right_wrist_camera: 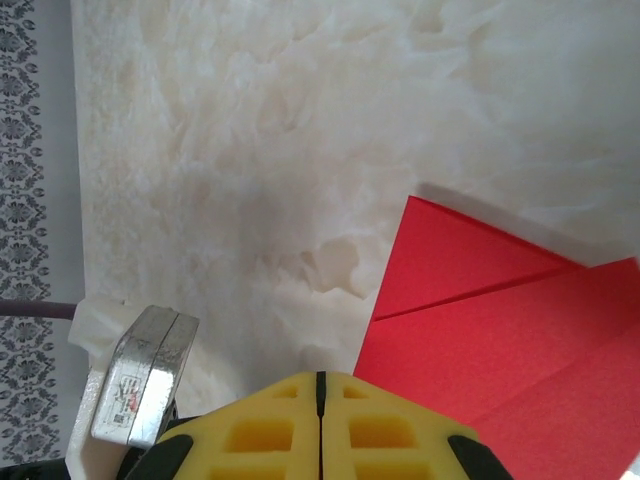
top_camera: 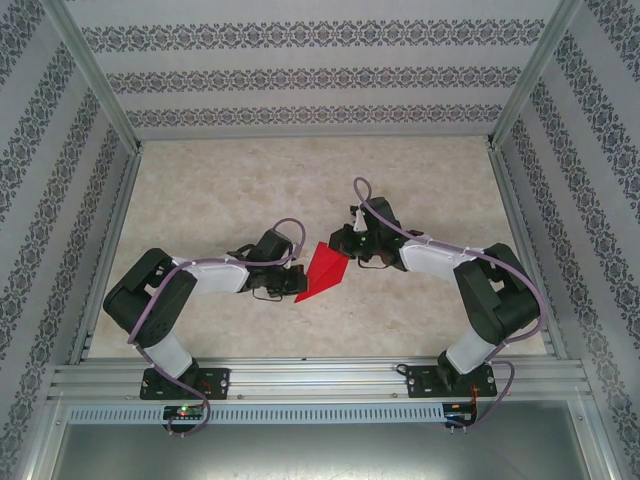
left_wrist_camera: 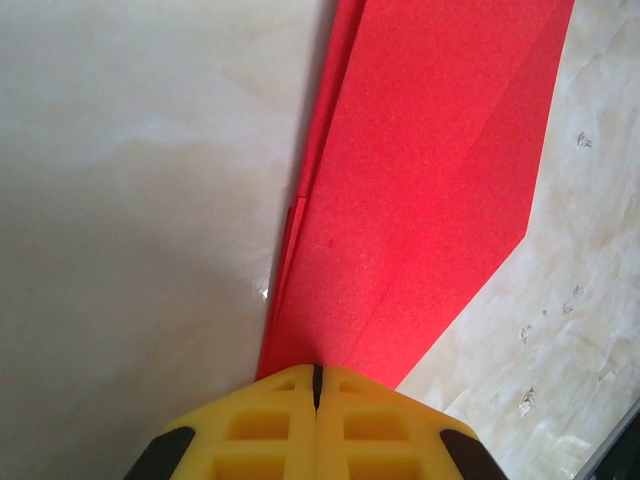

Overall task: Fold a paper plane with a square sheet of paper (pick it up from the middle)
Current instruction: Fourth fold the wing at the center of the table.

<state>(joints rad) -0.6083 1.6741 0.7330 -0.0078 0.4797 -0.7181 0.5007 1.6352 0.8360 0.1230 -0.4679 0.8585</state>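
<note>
Top external view: red paper (top_camera: 322,272), folded to a pointed, layered shape, lies at the middle of the pale marbled table (top_camera: 430,180), between the two arms. Its narrow tip points down-left at the left gripper (top_camera: 292,288). Its wider end lies up-right, just beside the right gripper (top_camera: 347,243).

Left wrist view: left gripper (left_wrist_camera: 316,382) has its yellow fingers (left_wrist_camera: 260,425) pressed tight together, no gap at the seam. The narrow end of the red paper (left_wrist_camera: 430,170) comes out from between the tips, so it is pinched there. The paper runs away up the frame. Stacked layers show along its left edge, with a dark shadow beside them on the table. One slanting crease on its right side.

Right wrist view: right gripper (right_wrist_camera: 320,385) has its fingers closed flat against each other, nothing visible between them. The red paper (right_wrist_camera: 500,330) lies to the right of the tips, its near corner just beside one finger. Whether they touch, cannot tell. One crease crosses the paper below an upper flap.
</note>
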